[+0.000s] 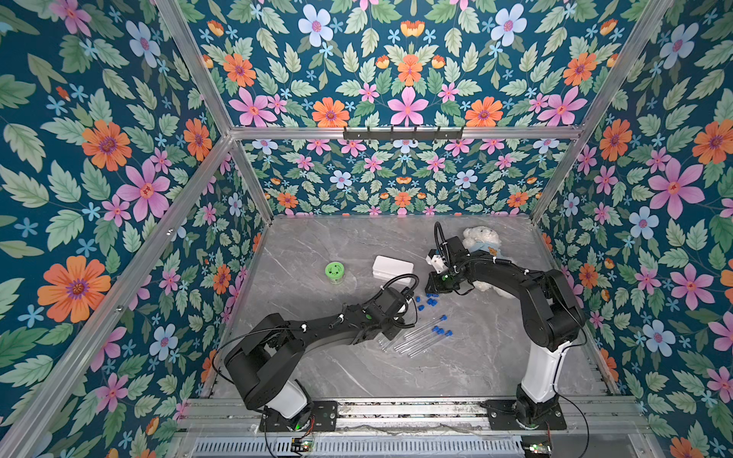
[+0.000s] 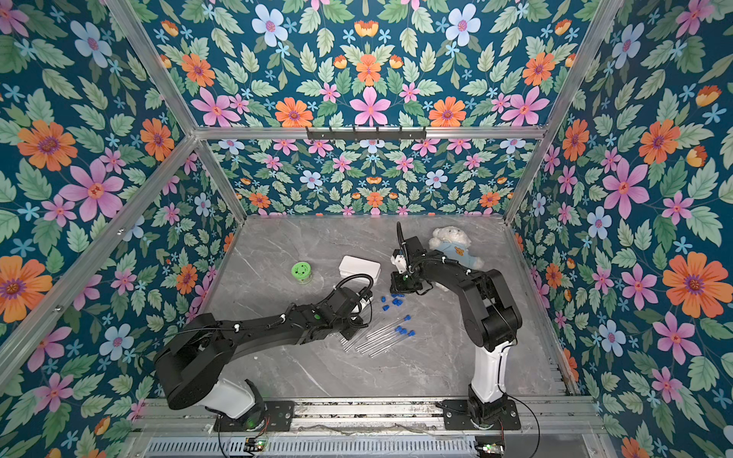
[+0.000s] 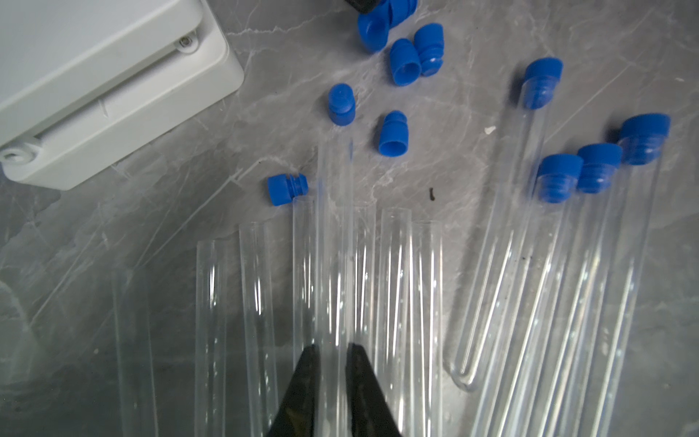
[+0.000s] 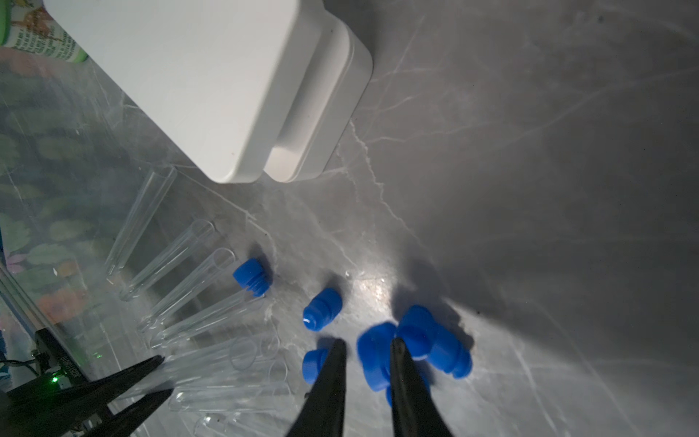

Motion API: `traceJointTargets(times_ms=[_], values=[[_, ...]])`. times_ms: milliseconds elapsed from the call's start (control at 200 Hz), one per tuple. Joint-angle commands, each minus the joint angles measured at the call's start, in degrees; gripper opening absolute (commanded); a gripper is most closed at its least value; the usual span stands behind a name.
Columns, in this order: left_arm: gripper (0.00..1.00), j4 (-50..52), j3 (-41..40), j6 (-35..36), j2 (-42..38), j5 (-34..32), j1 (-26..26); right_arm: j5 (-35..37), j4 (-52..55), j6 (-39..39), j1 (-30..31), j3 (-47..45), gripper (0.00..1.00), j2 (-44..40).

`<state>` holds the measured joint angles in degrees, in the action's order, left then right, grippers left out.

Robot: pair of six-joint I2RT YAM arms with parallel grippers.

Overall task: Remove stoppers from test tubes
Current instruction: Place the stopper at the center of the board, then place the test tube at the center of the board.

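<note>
My left gripper (image 3: pixel 333 346) is shut on a clear test tube (image 3: pixel 334 227) with an open mouth and no stopper. It holds the tube over a row of other open test tubes (image 3: pixel 257 302) lying on the marble table. Beside them lie several test tubes (image 3: pixel 503 242) with blue stoppers (image 3: pixel 542 79) in them, seen in a top view too (image 1: pixel 438 330). My right gripper (image 4: pixel 367 340) stands open just above a cluster of loose stoppers (image 4: pixel 435 340). One blurred stopper (image 4: pixel 372 355) is below the gap between its tips. More loose stoppers (image 3: pixel 393 132) lie scattered between the two grippers.
A closed white box (image 1: pixel 392 266) sits just behind the stoppers, close to both arms. A small jar with a round green lid (image 1: pixel 335 271) stands to its left. A white plush toy (image 1: pixel 482 238) lies at the back right, behind the right arm.
</note>
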<state>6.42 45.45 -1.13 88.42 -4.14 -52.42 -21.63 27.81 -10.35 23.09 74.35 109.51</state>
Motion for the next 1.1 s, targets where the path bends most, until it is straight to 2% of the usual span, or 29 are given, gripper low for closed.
traceJointTargets(times_ms=[0, 310, 560, 960, 1095], values=[[0.00, 0.00, 0.28, -0.27, 0.14, 0.35, -0.05, 0.89, 1.43, 1.21, 0.09, 0.27, 0.25, -0.08], [0.00, -0.11, 0.16, -0.71, 0.83, 0.80, -0.05, 1.41, -0.07, 0.78, 0.09, -1.24, 0.30, -3.58], [0.00, -0.09, 0.36, -1.06, 1.89, 0.77, -0.05, 2.37, -2.40, -0.32, -0.32, -3.37, 0.38, -7.22], [0.04, -0.11, 0.26, -1.66, 2.55, 0.42, -0.05, 3.26, -8.67, -2.19, -2.04, -8.83, 0.40, -13.98], [0.06, -0.17, 0.25, -1.66, 2.41, 0.09, -0.12, 3.72, -12.03, -2.57, -2.43, -11.59, 0.41, -19.29]])
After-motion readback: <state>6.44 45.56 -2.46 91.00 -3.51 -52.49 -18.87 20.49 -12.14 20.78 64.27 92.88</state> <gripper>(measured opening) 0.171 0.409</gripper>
